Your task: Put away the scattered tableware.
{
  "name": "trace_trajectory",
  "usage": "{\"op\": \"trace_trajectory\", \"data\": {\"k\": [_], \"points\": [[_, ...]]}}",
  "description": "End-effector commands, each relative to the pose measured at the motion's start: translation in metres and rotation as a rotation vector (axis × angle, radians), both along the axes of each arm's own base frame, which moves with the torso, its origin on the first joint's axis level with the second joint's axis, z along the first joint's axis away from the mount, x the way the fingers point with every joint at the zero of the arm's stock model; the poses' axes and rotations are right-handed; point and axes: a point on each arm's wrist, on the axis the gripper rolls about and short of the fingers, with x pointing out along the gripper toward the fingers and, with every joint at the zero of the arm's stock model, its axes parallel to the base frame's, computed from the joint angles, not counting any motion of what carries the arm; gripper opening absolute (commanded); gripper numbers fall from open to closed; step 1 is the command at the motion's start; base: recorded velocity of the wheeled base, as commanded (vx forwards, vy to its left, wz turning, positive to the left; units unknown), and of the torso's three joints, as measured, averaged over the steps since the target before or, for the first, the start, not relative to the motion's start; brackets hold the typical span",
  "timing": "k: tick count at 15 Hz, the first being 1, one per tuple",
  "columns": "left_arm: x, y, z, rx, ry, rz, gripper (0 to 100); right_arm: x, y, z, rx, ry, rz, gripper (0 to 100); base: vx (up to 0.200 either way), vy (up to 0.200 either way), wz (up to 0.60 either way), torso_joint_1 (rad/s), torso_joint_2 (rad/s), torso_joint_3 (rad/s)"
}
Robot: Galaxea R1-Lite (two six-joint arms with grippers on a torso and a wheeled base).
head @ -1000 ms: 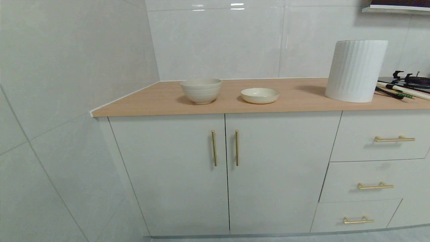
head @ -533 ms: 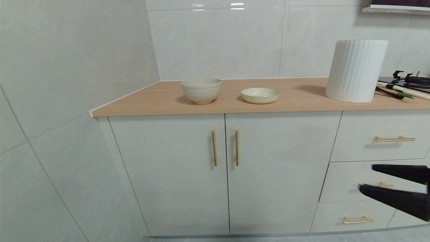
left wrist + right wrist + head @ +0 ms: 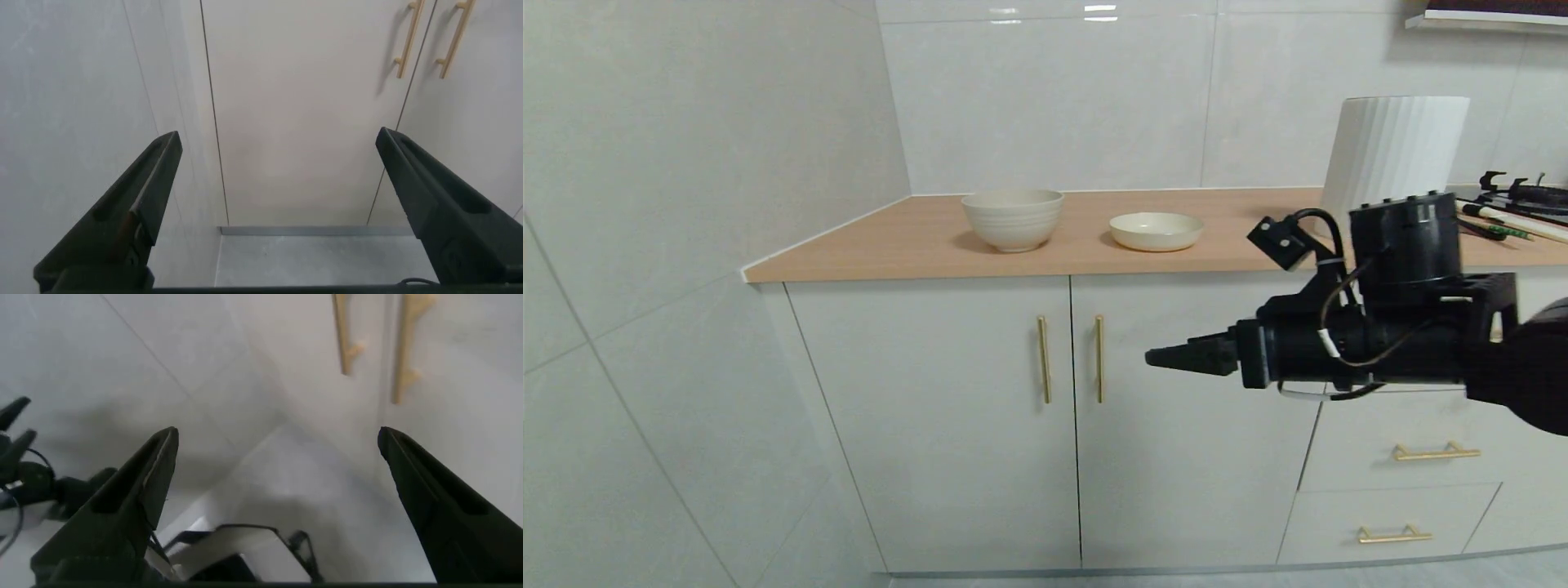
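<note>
Bowl, shallow dish upright on countertop; ribbed canister farther right.

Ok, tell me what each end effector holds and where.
Nothing. The left end effector and right end effector are both open and empty.

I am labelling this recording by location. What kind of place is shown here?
Probably a home kitchen: a wooden counter over white cabinets, a bowl and a dish on it, and a stove at the right edge.

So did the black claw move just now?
Yes. The right gripper rose and swung left, from beside the drawers to in front of the right door, near its handle.
</note>
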Motion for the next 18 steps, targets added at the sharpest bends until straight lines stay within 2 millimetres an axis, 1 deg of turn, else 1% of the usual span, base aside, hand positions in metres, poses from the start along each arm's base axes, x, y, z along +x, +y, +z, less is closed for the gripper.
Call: {"op": "trace_trajectory", "data": {"k": [1, 2, 3, 6, 8, 9, 10, 12, 17, 18], "points": [[0.0, 0.0, 0.0, -0.001, 0.0, 0.001, 100, 0.038, 0.025, -0.032, -0.007, 0.087, 0.034, 100, 0.0, 0.0, 0.0, 0.0, 0.0, 0.0], [0.0, 0.0, 0.0, -0.001, 0.0, 0.001, 100, 0.048, 0.031, -0.043, -0.011, 0.106, 0.032, 100, 0.0, 0.0, 0.0, 0.0, 0.0, 0.0], [0.0, 0.0, 0.0, -0.001, 0.0, 0.001, 100, 0.055, 0.035, -0.049, -0.008, 0.097, 0.031, 100, 0.0, 0.0, 0.0, 0.0, 0.0, 0.0], [0.0, 0.0, 0.0, -0.001, 0.0, 0.001, 100, 0.082, 0.049, -0.076, 0.026, 0.041, 0.021, 100, 0.0, 0.0, 0.0, 0.0, 0.0, 0.0], [0.0, 0.0, 0.0, -0.001, 0.0, 0.001, 100, 0.093, 0.056, -0.086, 0.074, 0.034, 0.007, 100, 0.0, 0.0, 0.0, 0.0, 0.0, 0.0], [0.0, 0.0, 0.0, -0.001, 0.0, 0.001, 100, 0.094, 0.056, -0.087, 0.077, 0.035, 0.004, 100, 0.0, 0.0, 0.0, 0.0, 0.0, 0.0], [0.0, 0.0, 0.0, -0.001, 0.0, 0.001, 100, 0.101, 0.06, -0.096, 0.09, 0.028, -0.009, 100, 0.0, 0.0, 0.0, 0.0, 0.0, 0.0], [0.0, 0.0, 0.0, -0.001, 0.0, 0.001, 100, 0.105, 0.061, -0.098, 0.083, 0.013, -0.055, 100, 0.0, 0.0, 0.0, 0.0, 0.0, 0.0], [0.0, 0.0, 0.0, -0.001, 0.0, 0.001, 100, 0.112, 0.065, -0.103, 0.095, 0.024, -0.071, 100, 0.0, 0.0, 0.0, 0.0, 0.0, 0.0], [0.0, 0.0, 0.0, -0.001, 0.0, 0.001, 100, 0.113, 0.066, -0.101, 0.113, 0.023, -0.077, 100, 0.0, 0.0, 0.0, 0.0, 0.0, 0.0]]}}
